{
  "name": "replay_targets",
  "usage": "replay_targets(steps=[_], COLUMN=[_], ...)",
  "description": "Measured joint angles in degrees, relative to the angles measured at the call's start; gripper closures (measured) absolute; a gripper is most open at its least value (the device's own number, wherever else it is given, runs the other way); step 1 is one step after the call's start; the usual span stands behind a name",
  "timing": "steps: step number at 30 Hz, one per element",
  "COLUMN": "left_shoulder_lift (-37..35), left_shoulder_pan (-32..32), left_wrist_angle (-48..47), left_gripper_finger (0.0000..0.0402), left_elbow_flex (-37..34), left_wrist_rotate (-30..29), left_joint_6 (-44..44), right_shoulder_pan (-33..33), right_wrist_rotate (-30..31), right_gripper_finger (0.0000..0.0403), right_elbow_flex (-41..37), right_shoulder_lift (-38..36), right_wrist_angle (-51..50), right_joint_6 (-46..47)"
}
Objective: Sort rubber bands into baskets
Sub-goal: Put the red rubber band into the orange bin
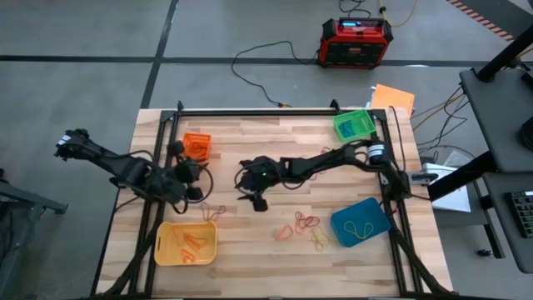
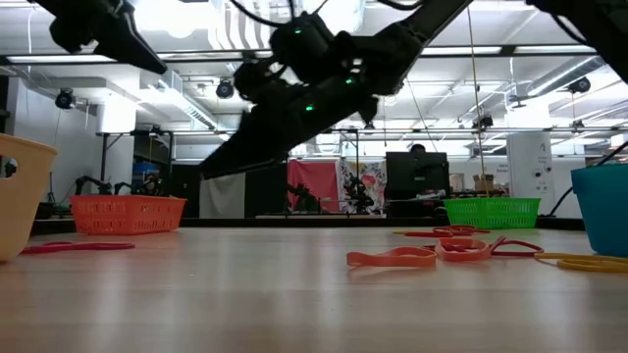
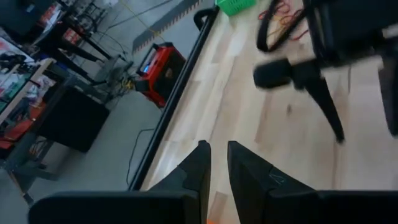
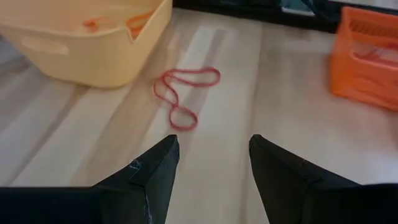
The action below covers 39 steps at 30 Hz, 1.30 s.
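My right gripper (image 1: 256,198) hangs open and empty over the table's middle. A red rubber band (image 4: 183,96) lies flat on the wood just ahead of its fingers. My left gripper (image 3: 217,163) is shut, with nothing seen between its fingers, beside the orange basket (image 1: 197,146). The yellow basket (image 1: 186,242) holds orange bands. The blue basket (image 1: 360,222) holds a yellow band. The green basket (image 1: 354,125) stands at the far right. Several loose bands (image 1: 304,225) lie between the yellow and blue baskets.
A black frame rail (image 1: 275,111) runs along the table's far edge and down both sides. A red-black box (image 1: 356,42) and cables lie on the floor beyond. Bare wood shows between the orange and green baskets.
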Motion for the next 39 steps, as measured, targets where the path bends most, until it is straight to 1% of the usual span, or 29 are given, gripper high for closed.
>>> replay_targets(steps=[3, 6, 15, 18, 24, 27, 31, 33, 35, 37, 39], left_shoulder_lift=[-1.25, -2.16, -2.88, -2.70, -2.79, -2.85, -2.85, -2.72, -2.64, -2.58, -2.56], left_shoulder_pan=[0.00, -0.07, 0.22, 0.15, 0.15, 0.15, 0.15, 0.15, 0.15, 0.15, 0.15], left_wrist_angle=[-0.33, -0.35, -0.35, -0.25, -0.29, -0.32, -0.26, -0.29, -0.29, -0.28, -0.28], left_gripper_finger=[0.0362, 0.0362, 0.0362, 0.0362, 0.0362, 0.0362, 0.0362, 0.0362, 0.0362, 0.0362, 0.0362], left_elbow_flex=[0.20, 0.20, -2.26, -2.27, -2.27, -2.27, -2.27, -2.27, -2.27, -2.27, -2.27], left_wrist_rotate=[0.01, 0.01, -0.32, 1.19, 2.44, 2.67, 3.18, 3.31, 3.36, 3.57, 3.66], left_joint_6=[-0.02, -0.07, -0.77, -2.12, -2.14, -2.16, -2.19, -2.19, -2.19, -2.19, -2.19], right_shoulder_pan=[1.01, 1.98, 2.48, 2.57, 3.41, 3.95, 4.01, 4.01, 3.97, 3.91, 3.79], right_wrist_rotate=[-0.59, -3.54, -5.31, -5.91, -6.02, -4.88, -1.77, -0.77, 0.31, 1.36, 2.80], right_gripper_finger=[0.0211, 0.0211, 0.0211, 0.0211, 0.0211, 0.0211, 0.0212, 0.0218, 0.0232, 0.0255, 0.0289], right_elbow_flex=[3.59, 6.96, 18.81, 21.95, 28.66, 31.33, 33.18, 33.33, 33.25, 33.25, 33.28], right_shoulder_lift=[3.60, 6.59, 15.53, 17.62, 21.29, 23.62, 24.75, 24.78, 24.78, 24.75, 24.60], right_wrist_angle=[-0.13, -0.27, -0.44, -1.75, -11.65, -12.93, -14.12, -15.27, -15.94, -17.22, -19.19], right_joint_6=[1.22, 1.24, 4.39, 3.98, -0.90, -2.50, -2.03, -2.05, -2.05, -2.94, -4.79])
